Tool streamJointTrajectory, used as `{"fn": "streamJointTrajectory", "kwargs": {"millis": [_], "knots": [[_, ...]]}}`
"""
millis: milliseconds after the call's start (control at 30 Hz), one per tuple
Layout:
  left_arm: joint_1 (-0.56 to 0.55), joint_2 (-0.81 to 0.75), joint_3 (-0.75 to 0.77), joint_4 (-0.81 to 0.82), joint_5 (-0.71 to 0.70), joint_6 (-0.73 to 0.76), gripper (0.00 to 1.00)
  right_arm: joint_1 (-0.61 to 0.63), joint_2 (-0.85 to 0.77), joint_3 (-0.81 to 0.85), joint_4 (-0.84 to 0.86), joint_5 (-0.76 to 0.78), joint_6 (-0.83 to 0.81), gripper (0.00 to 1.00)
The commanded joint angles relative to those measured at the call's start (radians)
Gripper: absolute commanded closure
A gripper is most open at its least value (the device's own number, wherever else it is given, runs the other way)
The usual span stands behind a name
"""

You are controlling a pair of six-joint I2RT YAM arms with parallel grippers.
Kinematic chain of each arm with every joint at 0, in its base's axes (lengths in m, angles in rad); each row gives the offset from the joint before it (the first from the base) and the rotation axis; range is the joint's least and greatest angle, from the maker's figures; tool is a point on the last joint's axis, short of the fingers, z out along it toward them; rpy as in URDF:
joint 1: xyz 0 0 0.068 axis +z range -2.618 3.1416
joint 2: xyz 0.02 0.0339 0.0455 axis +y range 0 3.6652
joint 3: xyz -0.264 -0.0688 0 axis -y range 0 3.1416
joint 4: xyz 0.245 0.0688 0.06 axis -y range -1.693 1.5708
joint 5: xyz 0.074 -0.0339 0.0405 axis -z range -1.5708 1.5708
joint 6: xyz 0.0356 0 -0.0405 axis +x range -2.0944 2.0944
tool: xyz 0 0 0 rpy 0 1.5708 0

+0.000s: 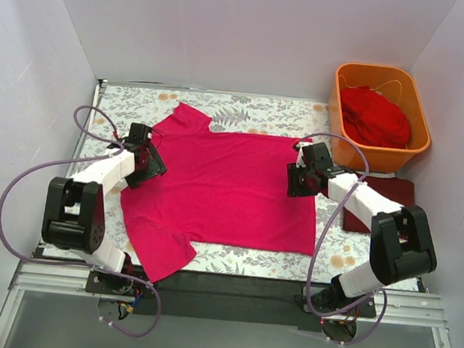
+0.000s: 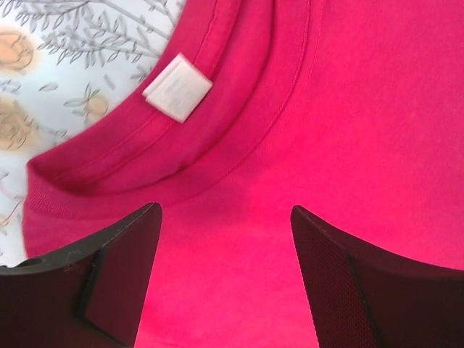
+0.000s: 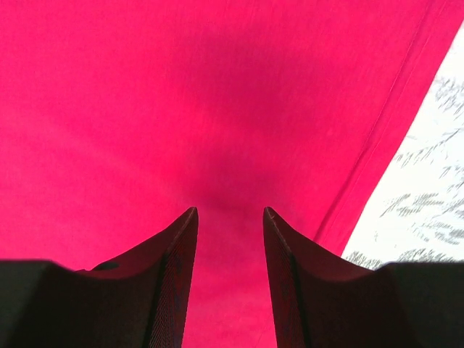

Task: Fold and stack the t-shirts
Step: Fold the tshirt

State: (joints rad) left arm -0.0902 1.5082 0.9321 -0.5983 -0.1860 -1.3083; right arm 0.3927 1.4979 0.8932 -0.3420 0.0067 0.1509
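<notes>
A: Three tees show in the top view. The magenta-pink t-shirt (image 1: 222,189) lies spread flat on the floral cloth (image 1: 254,110), well left of the orange tub (image 1: 386,70). The scarlet t-shirt (image 1: 375,115) is bunched inside the tub, and the maroon t-shirt (image 1: 396,190) lies folded just in front of it.
B: And the arms?
A: The left gripper (image 1: 149,159) sits at the pink tee's edge farthest from the tub, the right gripper (image 1: 297,176) at the edge nearest it.
B: Left wrist view?
A: Its fingers (image 2: 109,275) stand wide apart over the collar, near the white label (image 2: 177,87).
B: Right wrist?
A: Its fingers (image 3: 167,290) are a narrow gap apart, nothing held between them, pink fabric beneath
</notes>
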Motion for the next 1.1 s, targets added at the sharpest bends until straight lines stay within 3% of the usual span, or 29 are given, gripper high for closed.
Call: {"fn": "streamJointTrajectory", "kwargs": {"millis": [0,267,567,1067], "knots": [[-0.002,0.061,0.068,0.052,-0.001,0.009,0.29,-0.002,0.051,0.081,0.02,0.041,-0.028,0.52],[-0.002,0.239,0.246,0.094,-0.024,0.04,0.29,-0.014,0.2,0.243,0.021,0.101,-0.068,0.48],[-0.002,0.455,0.395,0.106,-0.02,0.069,0.29,-0.057,0.389,0.374,0.035,0.065,-0.085,0.47],[0.0,0.774,0.755,-0.021,-0.055,0.066,0.29,-0.166,0.657,0.598,0.057,0.049,-0.126,0.46]]}}
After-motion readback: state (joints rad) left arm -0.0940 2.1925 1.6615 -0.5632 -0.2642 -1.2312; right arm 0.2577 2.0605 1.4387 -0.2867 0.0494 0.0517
